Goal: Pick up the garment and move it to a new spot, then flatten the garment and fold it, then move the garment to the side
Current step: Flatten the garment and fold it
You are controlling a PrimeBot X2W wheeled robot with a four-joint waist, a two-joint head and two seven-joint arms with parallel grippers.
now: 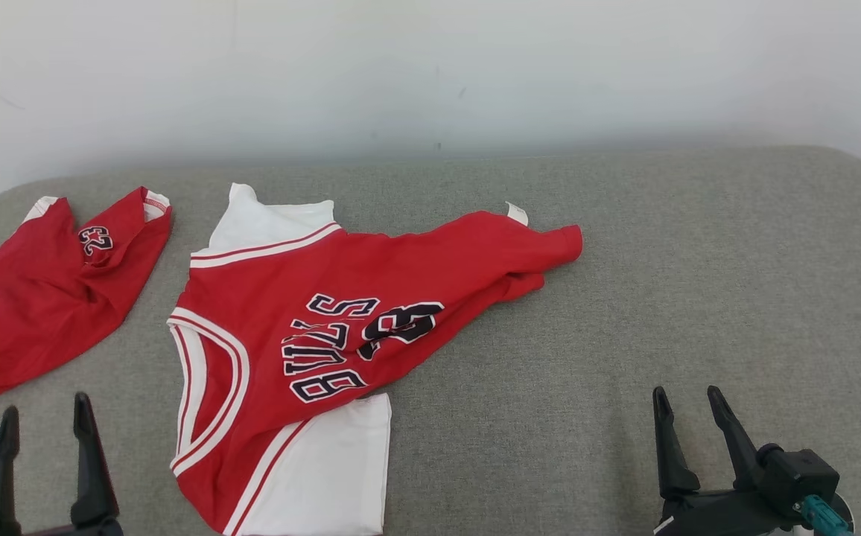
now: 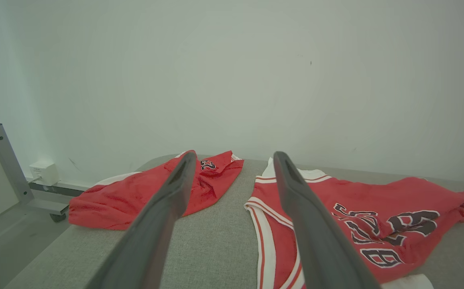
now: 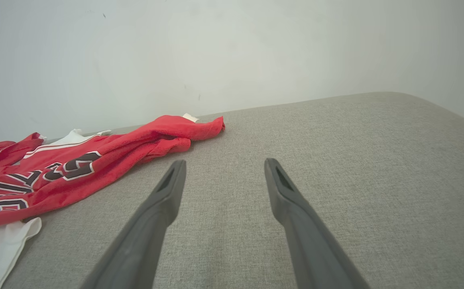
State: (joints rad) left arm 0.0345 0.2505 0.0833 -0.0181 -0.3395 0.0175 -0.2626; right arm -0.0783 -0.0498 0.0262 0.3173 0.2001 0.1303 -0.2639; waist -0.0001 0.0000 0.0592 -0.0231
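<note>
At the near edge of the grey fabric-covered worktop point(image 1: 661, 260), the left end effector point(image 1: 45, 403) and the right end effector point(image 1: 686, 390) both hover with jaws wide apart, holding nothing. Between them, closer to the left one, lies the crumpled red-and-white basketball jersey with black lettering point(image 1: 341, 298), its hem bunched toward the far right. A pair of red fabric shorts point(image 1: 36, 298) rests beside it at the left, not touching it.

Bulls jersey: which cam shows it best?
Head view: the Bulls jersey lies nearly whole from above, lettering readable. Left wrist view shows it obliquely, partly behind a finger. Right wrist view catches its bunched end, cropped at left.
</note>
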